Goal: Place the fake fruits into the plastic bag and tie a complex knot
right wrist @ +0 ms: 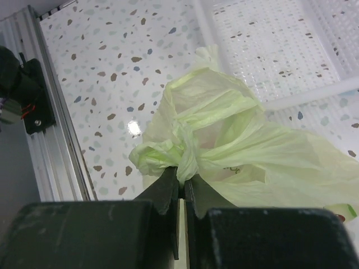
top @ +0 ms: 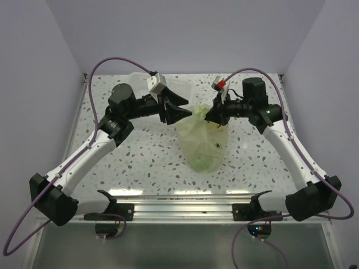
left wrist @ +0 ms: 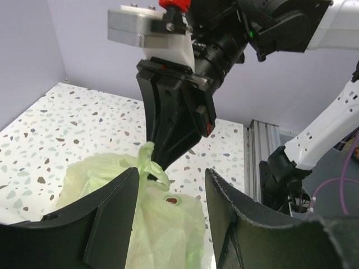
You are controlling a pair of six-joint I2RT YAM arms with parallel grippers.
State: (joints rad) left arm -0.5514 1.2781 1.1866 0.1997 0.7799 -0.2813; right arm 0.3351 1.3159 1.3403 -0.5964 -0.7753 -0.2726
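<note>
The pale green plastic bag [top: 203, 143] stands bunched in the middle of the table. Its twisted handle ends form the knot [right wrist: 179, 151] at the top. My right gripper [right wrist: 182, 182] is shut on a strand of that knot, and the same grip shows in the left wrist view, the right gripper [left wrist: 159, 162] pinching the knot [left wrist: 148, 162]. My left gripper [left wrist: 171, 190] is open, its fingers [left wrist: 112, 207] still short of the bag, up beside the knot. From above, the left gripper [top: 184, 112] faces the right gripper [top: 208, 116] across the bag top. The fake fruits are inside the bag, one of them partly showing.
A clear-white plastic basket [top: 188, 88] sits behind the bag at the back of the speckled table [top: 140, 157]; its mesh floor [right wrist: 280, 50] shows beyond the bag. An aluminium rail [top: 185, 202] runs along the near edge.
</note>
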